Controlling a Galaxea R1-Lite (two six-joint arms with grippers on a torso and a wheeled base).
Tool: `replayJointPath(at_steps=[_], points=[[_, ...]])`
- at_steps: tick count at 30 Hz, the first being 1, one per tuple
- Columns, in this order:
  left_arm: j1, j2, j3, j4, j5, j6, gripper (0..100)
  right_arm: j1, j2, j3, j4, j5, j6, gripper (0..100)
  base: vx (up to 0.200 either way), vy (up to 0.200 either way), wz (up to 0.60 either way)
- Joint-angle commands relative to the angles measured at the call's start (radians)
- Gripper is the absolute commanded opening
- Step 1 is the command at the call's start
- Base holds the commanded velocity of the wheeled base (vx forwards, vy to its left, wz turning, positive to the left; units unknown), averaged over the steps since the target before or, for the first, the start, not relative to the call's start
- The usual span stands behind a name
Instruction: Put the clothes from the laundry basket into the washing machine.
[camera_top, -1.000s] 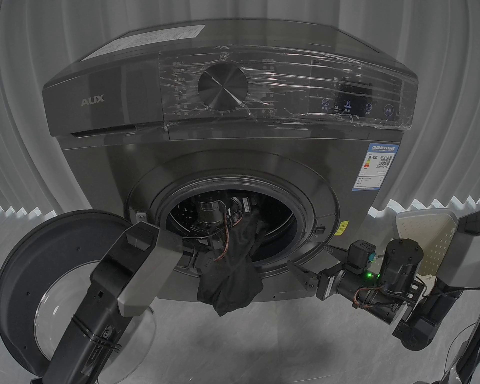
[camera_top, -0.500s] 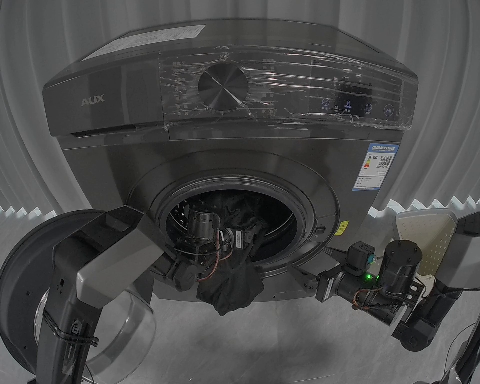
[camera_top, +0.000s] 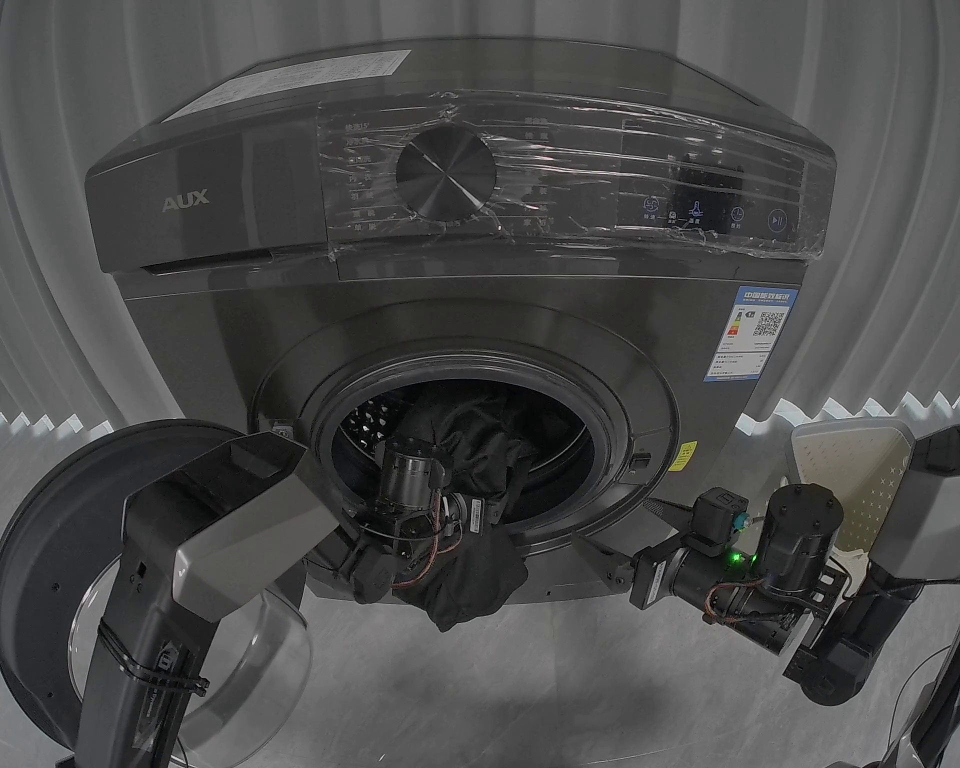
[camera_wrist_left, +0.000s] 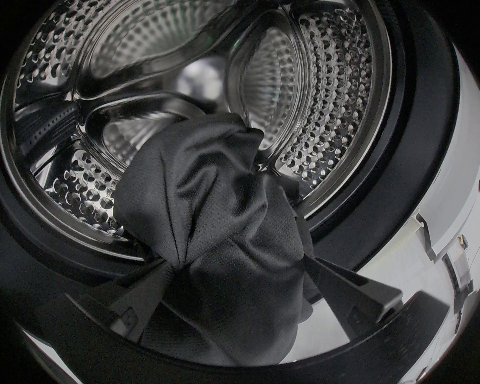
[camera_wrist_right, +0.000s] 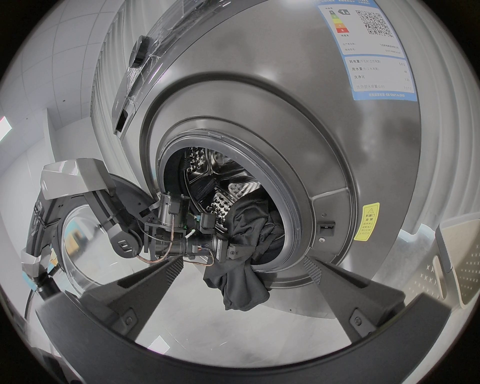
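At the far left, the round, glass-fronted door (camera_top: 70, 540) of the grey front-loading washing machine (camera_top: 450, 300) stands swung wide open; beside it the left claw (camera_wrist_left: 235, 272) sits at the lower left of the porthole, its two black fingers (camera_wrist_left: 355, 295) spread apart with the dark, limp fabric garment (camera_wrist_left: 220, 225) bunched in the gap between them (spread rather than pinched, as far as the left wrist view lets me judge); the garment lies straight ahead of that claw, its upper part heaped inside the perforated steel drum (camera_wrist_left: 320, 75) and its lower tail draped out over the black rubber lip (camera_top: 565, 525) and hanging down the machine's front; its long axis therefore runs out of the drum, over the lip, then downward and toward the robot; the coming move turns on this, I judge, because the tail hangs below the claw and nearer the robot, so a forward push alone may leave it outside, and it wants gathering up and inward; the left claw touches the cloth and is much the nearer; further right, the right claw (camera_wrist_right: 242, 262) hangs below and to the right of the porthole, well apart from the garment, its fingers apart and holding nothing; farthest right stands the pale perforated plastic laundry basket (camera_top: 860, 470), whose contents I cannot make out.
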Motion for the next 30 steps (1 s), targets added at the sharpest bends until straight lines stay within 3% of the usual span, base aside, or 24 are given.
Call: replayJointPath(at_steps=[1,11,14,19,25,29,30], points=[[0.002,0.059,-0.044,0.016,0.001,0.001,0,0.003,0.0,0.0,-0.001,0.0,0.0,100,0.0,0.0,0.0],[0.0,0.07,-0.093,0.016,0.012,-0.001,0,0.007,-0.001,-0.005,-0.002,0.0,0.0,100,0.0,0.0,0.0],[0.003,0.068,-0.139,0.009,0.016,-0.005,0,0.007,-0.001,-0.005,-0.002,0.0,0.0,100,0.0,0.0,0.0],[0.02,0.097,-0.334,-0.05,0.085,-0.016,0,0.014,-0.001,-0.006,-0.002,0.0,0.0,100,0.0,0.0,0.0],[0.026,0.13,-0.455,-0.044,0.087,-0.025,0,0.014,-0.003,-0.005,-0.002,0.0,0.0,100,0.0,0.0,0.0],[0.026,0.139,-0.459,-0.044,0.089,-0.03,0,0.014,-0.001,-0.005,-0.002,0.0,0.0,100,0.0,0.0,0.0],[0.025,0.136,-0.453,-0.044,0.089,-0.036,100,0.014,-0.001,-0.006,-0.002,0.0,0.0,100,0.0,0.0,0.0]])
